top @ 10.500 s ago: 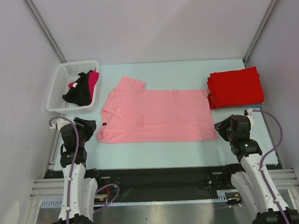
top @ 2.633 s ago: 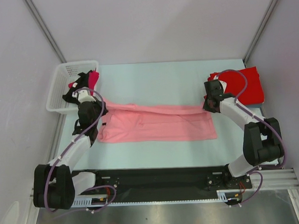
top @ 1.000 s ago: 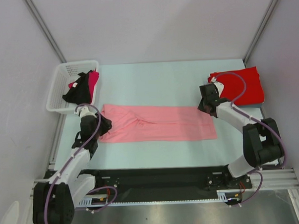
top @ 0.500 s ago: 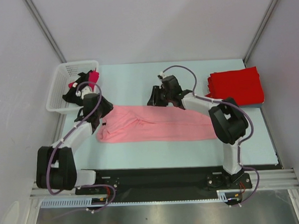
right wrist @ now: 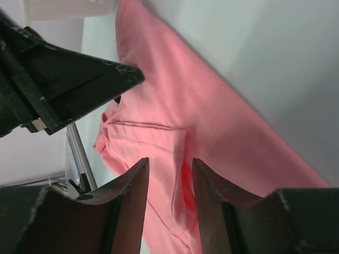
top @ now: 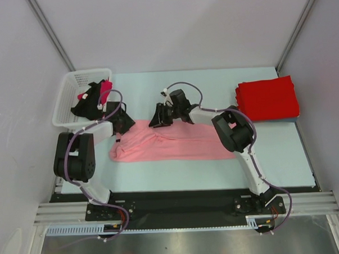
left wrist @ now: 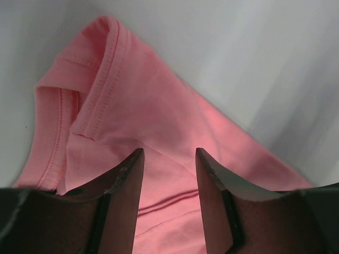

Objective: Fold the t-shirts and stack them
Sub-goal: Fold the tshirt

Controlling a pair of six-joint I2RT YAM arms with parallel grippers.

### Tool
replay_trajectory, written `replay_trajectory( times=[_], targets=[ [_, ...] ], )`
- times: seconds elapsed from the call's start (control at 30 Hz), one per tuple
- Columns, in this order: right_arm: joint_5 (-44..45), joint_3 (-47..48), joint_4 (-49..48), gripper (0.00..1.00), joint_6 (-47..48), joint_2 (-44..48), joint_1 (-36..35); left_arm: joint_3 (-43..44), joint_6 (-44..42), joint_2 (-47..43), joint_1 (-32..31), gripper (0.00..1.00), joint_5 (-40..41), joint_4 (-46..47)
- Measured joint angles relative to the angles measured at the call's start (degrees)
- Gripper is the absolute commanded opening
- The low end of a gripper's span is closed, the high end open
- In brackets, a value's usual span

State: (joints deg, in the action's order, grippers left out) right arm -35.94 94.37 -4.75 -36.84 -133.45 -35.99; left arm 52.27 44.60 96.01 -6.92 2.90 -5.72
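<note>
The salmon pink t-shirt point(top: 181, 143) lies on the table, folded into a long band running left to right. My left gripper point(top: 124, 122) hovers open over the band's back left corner, where the collar seam point(left wrist: 103, 79) shows; its jaws point(left wrist: 169, 156) hold nothing. Just to its right, my right gripper point(top: 157, 119) stands open at the band's back edge. In the right wrist view pink cloth point(right wrist: 212, 121) lies under the gripper point(right wrist: 170, 164), not pinched. A folded stack of red t-shirts point(top: 268, 98) rests at the back right.
A white lattice basket point(top: 64, 95) with dark and magenta clothes point(top: 92, 99) stands at the back left, close behind the left gripper. The left arm's dark body point(right wrist: 58, 90) fills the upper left of the right wrist view. Grey walls enclose the table.
The right arm swung from the shirt's right end across to its back left part, its jaws still open. The left gripper moved back to the corner near the basket.
</note>
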Motion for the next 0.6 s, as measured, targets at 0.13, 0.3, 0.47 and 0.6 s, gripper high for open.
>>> replay_trajectory(
  times=[0.13, 0.3, 0.47, 0.6],
  targets=[
    [-3.15, 1.64, -1.07, 0.42, -0.98, -2.58, -0.66, 2.54, 1.75, 3.45, -0.07, 0.48, 1.07, -3.21],
    [-4.74, 5.01, 0.76, 0.31, -0.37, -4.87, -1.51, 8.35, 3.08, 6.91, -0.09, 0.46, 2.97, -8.7],
    [-5.77, 5.57, 1.22, 0.03, 0.09, -5.49, -1.73, 9.73, 3.43, 7.74, -0.09, 0.45, 3.37, -10.58],
    [-7.74, 2.58, -1.57, 0.02, -0.55, -4.85, -1.6, 10.01, 3.43, 7.87, -0.09, 0.45, 3.58, -11.08]
  ],
)
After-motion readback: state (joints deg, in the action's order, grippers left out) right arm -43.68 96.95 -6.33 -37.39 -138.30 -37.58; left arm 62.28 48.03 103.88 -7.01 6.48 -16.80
